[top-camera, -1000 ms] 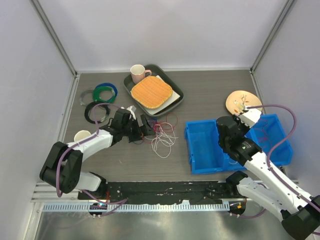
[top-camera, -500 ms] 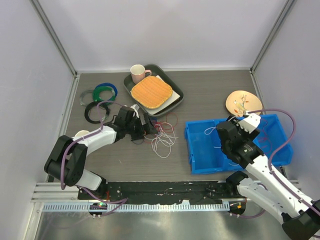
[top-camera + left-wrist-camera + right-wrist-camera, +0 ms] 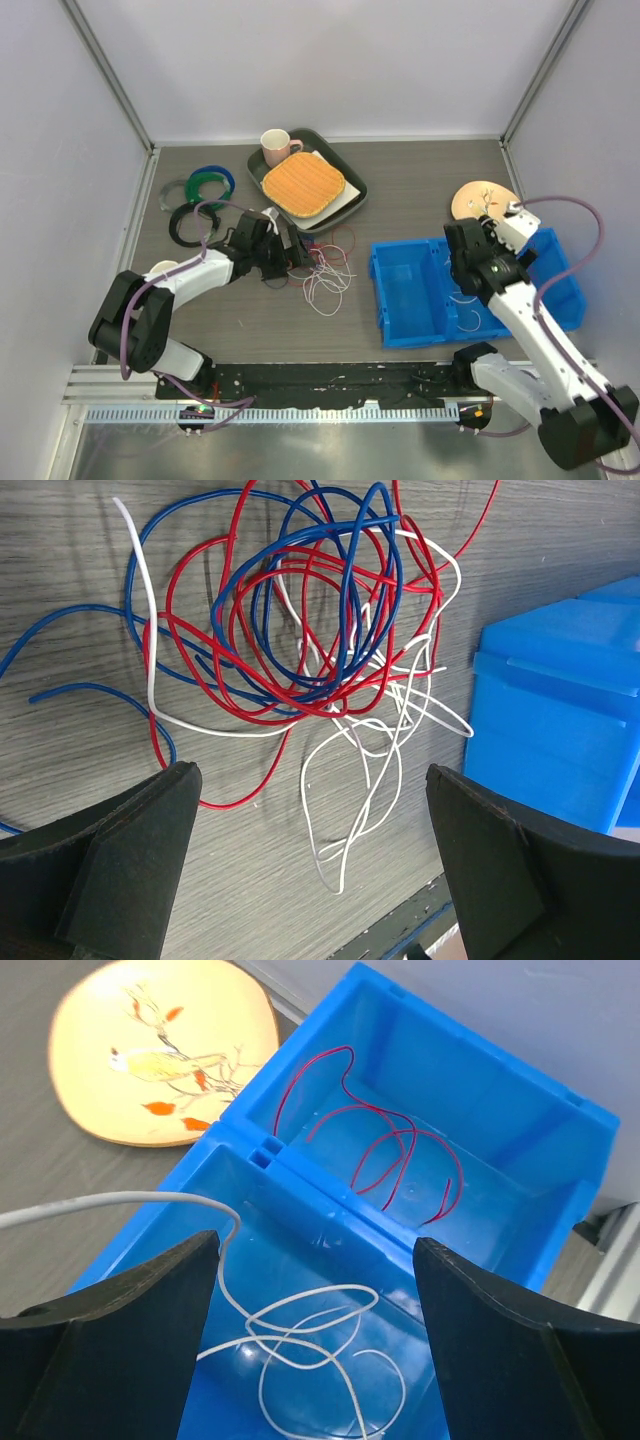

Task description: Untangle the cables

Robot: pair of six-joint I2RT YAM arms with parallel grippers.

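The cables [image 3: 326, 268] lie as a tangle of red, blue and white strands [image 3: 320, 630] on the table, left of the blue bin [image 3: 410, 295]. My left gripper [image 3: 296, 250] hovers at the tangle's left edge, open [image 3: 310, 780], nothing between its fingers. My right gripper [image 3: 464, 262] hangs open [image 3: 318, 1252] over the bin. Below it a loose white cable [image 3: 300, 1320] lies in one compartment, one end trailing over the bin's wall [image 3: 290, 1172]. A red cable [image 3: 392, 1150] lies in the compartment beyond.
A painted plate [image 3: 484, 201] lies behind the bin. At the back stands a tray [image 3: 352, 200] with an orange cloth [image 3: 303, 183] and a pink cup [image 3: 276, 148]. Thick ring coils [image 3: 192, 222] and a pale cup [image 3: 164, 271] sit left.
My right gripper has opened and let go of the white cable, which now lies in the bin; that arm swung back to the right. The left gripper stayed by the tangle.
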